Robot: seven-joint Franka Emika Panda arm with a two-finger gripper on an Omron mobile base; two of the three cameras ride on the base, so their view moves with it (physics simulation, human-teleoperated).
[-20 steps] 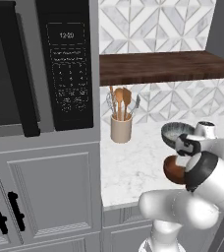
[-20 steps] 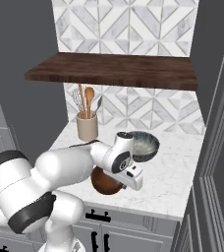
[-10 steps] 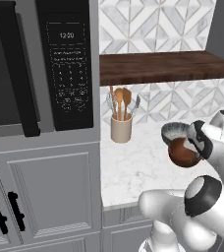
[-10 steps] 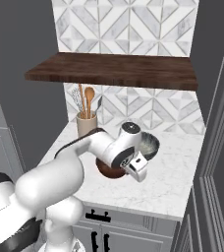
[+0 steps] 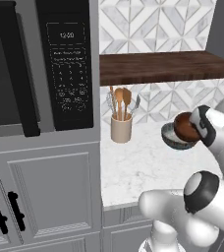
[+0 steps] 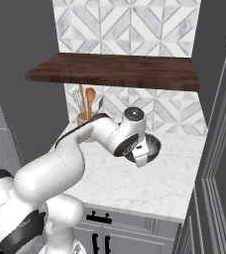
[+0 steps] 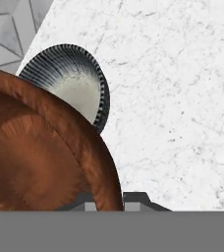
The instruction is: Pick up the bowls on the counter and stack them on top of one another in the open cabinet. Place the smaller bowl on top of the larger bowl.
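Hand view: the smaller bowl (image 7: 40, 162) is pinched by its rim in the closed gripper (image 7: 109, 199), with the larger bowl (image 7: 72, 81) beyond it near the counter (image 7: 182, 98) back edge, so it can be tilted out, or the wrong bowl shelved first.

1. The arm (image 6: 60, 168) is glossy white, built of thick rounded tube segments.
2. Its joints are dark grey to black rings, one at the lower link (image 5: 202, 189).
3. A round dark cap with a small light centre tops the wrist (image 6: 134, 115).
4. The end effector (image 7: 109, 199) has dark grey fingertips.
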